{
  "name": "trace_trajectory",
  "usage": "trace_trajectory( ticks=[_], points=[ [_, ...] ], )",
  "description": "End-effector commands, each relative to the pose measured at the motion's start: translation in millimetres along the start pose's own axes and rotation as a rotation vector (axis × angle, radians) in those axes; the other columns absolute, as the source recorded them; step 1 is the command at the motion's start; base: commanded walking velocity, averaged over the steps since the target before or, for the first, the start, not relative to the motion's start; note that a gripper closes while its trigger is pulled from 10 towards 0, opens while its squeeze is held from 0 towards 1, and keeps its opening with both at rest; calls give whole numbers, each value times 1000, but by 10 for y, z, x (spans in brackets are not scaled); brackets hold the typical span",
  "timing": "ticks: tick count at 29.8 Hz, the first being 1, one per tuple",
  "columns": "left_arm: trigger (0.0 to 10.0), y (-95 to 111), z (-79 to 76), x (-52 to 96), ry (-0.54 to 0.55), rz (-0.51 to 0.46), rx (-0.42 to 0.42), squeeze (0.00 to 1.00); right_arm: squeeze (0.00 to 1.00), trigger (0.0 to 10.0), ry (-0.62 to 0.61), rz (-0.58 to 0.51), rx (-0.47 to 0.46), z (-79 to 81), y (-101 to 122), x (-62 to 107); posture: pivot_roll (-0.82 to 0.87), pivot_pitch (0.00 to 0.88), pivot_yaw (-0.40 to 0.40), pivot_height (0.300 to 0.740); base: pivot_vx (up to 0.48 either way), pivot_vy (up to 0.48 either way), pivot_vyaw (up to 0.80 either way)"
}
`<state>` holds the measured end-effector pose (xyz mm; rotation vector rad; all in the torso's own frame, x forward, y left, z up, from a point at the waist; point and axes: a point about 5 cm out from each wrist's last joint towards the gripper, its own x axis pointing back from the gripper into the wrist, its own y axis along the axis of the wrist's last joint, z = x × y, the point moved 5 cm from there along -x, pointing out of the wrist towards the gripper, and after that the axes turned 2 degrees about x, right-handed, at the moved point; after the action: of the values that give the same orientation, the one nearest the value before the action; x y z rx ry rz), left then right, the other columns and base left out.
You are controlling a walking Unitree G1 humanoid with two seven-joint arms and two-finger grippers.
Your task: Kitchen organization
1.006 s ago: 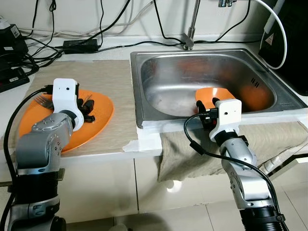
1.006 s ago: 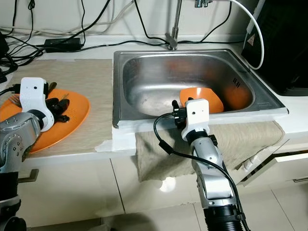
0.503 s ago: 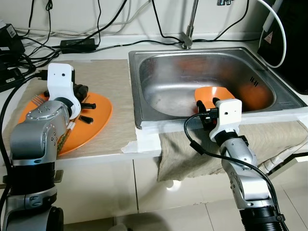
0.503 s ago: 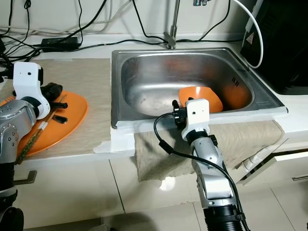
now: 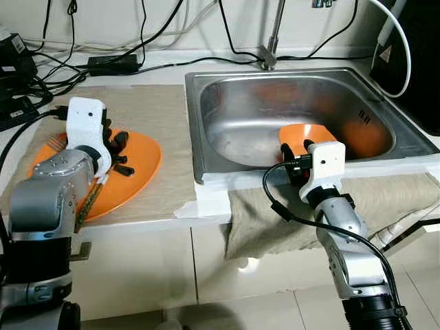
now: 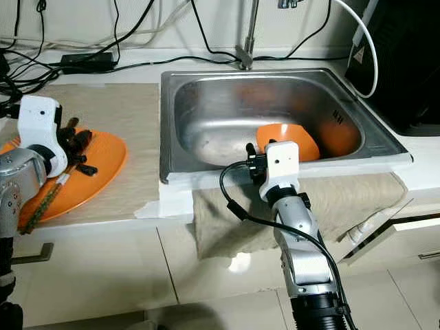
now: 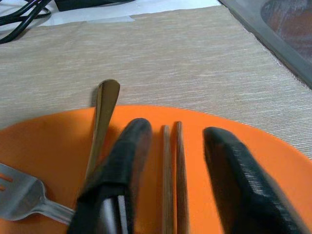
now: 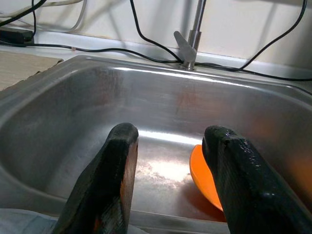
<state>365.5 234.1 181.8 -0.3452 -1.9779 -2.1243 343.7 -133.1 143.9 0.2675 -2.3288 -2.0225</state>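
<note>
I have raised the left pincer [image 7: 168, 170] a little and opened it — its fingers wide, straddling the thin wooden chopsticks [image 7: 171, 161] on the round orange plate [image 5: 141, 165] — ready to grasp.

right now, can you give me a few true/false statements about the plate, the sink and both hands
1. The left hand is open, its fingers either side of a pair of wooden chopsticks on the orange plate. True.
2. An orange bowl sits inside the steel sink. True.
3. The right hand is shut on the bowl. False: it is open at the sink's front edge, holding nothing.
4. The plate sits in the sink. False: it rests on the beige mat left of the sink.
5. A fork lies on the plate. True.
</note>
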Motion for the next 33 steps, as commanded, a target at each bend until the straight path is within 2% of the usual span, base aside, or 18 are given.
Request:
trace_trajectory(
  ticks=[1,12,15,21,22,26,27,28,33],
  points=[
    [10000,-85,-13,-17,-9,24,-8,1000,0,10000,-6,-12,-2,-10,28,-23,80,25,1,740,0,0,0],
    [10000,-159,-38,-13,-24,47,-28,1000,0,10000,-8,-15,-2,-26,44,-18,76,25,1,740,0,0,0],
    [10000,-158,-21,-8,-20,49,-36,1000,0,10000,17,-16,-32,9,84,-26,78,24,1,740,0,0,0],
    [10000,-174,-20,-6,-22,54,-44,1000,0,10000,161,-28,-89,183,237,-16,81,26,2,740,0,0,0],
    [10000,-182,-31,-11,-28,57,-48,1000,0,10000,284,-31,-103,321,339,18,76,24,4,740,0,0,0],
    [10000,-192,-51,-21,-39,62,-52,1000,0,10000,379,-27,-116,419,403,52,73,23,5,740,0,0,0],
    [10000,-197,-59,-26,-41,64,-51,561,0,10000,402,-25,-126,435,416,58,73,22,3,740,0,0,0],
    [10000,-200,-64,-30,-43,66,-51,0,0,10000,419,-17,-141,444,419,60,72,22,3,740,0,0,0],
    [10000,-203,-63,-33,-41,69,-50,0,0,10000,465,16,-194,469,404,75,74,22,3,740,0,0,0]
  ],
)
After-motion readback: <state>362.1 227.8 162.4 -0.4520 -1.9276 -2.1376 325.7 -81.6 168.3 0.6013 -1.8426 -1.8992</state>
